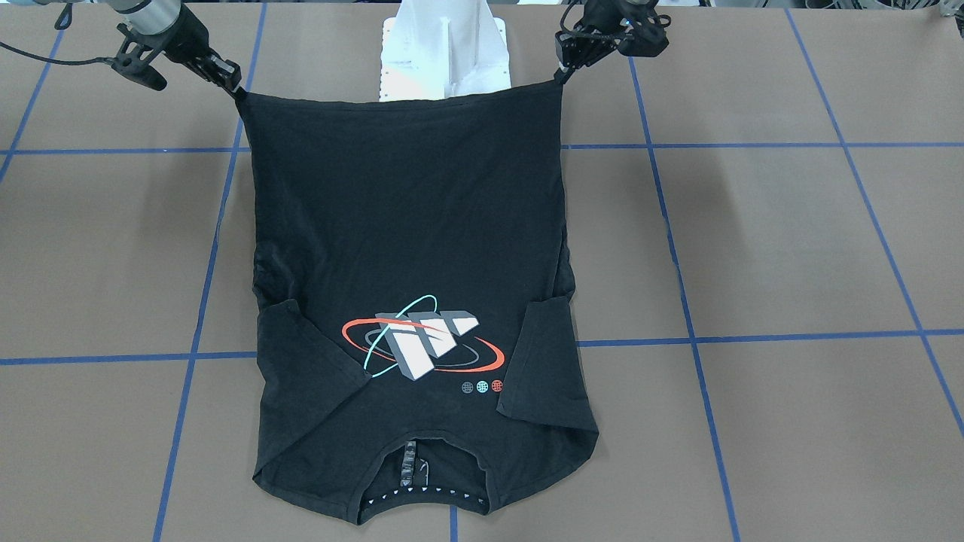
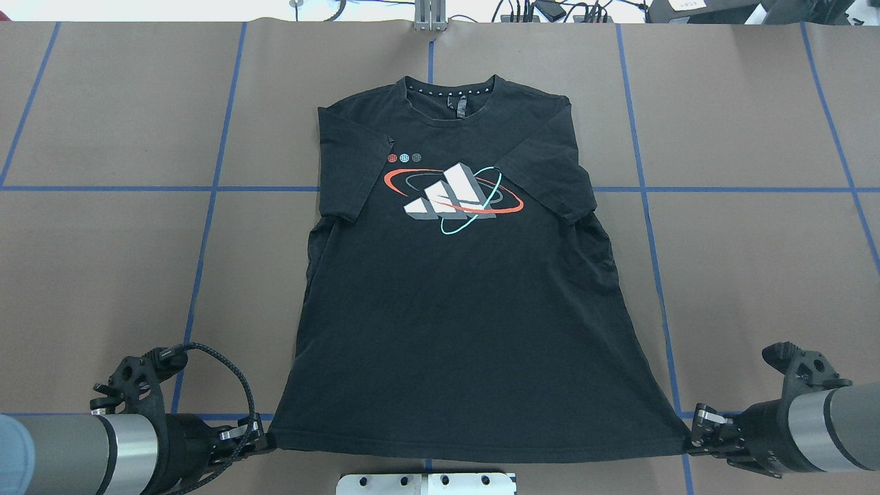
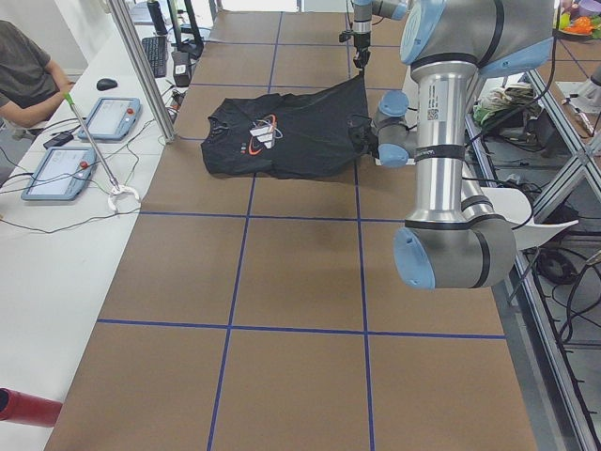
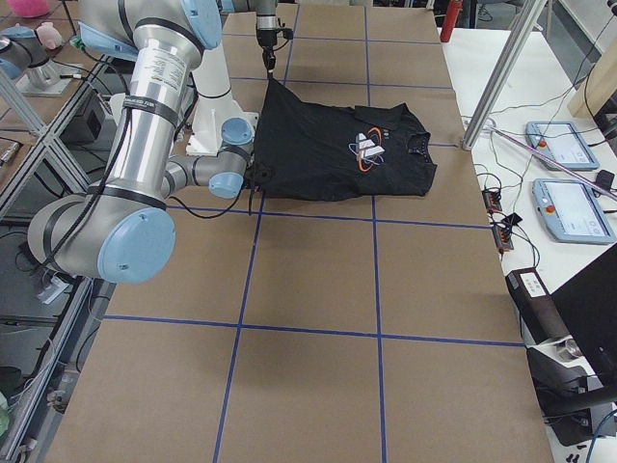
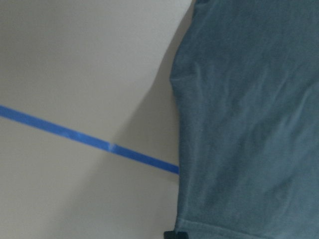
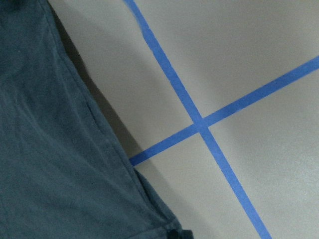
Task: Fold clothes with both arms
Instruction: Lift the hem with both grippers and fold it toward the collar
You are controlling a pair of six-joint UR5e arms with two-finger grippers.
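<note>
The black T-shirt (image 2: 467,309) lies logo-up on the brown table, collar at the far side, both short sleeves folded in over the chest. Its red, teal and white logo (image 2: 450,196) faces up. My left gripper (image 2: 265,440) is shut on the near hem's left corner, and in the front-facing view it (image 1: 563,71) holds that corner raised. My right gripper (image 2: 689,443) is shut on the other hem corner, also seen in the front-facing view (image 1: 237,89). The hem is stretched taut between them. Both wrist views show shirt cloth (image 5: 249,124) (image 6: 50,149) over the table.
The white pedestal (image 1: 444,45) stands between the arms, just behind the lifted hem. Blue tape lines (image 2: 206,227) grid the table. A metal post (image 3: 141,66), control tablets (image 3: 56,174) and a seated person (image 3: 23,75) are along the far side.
</note>
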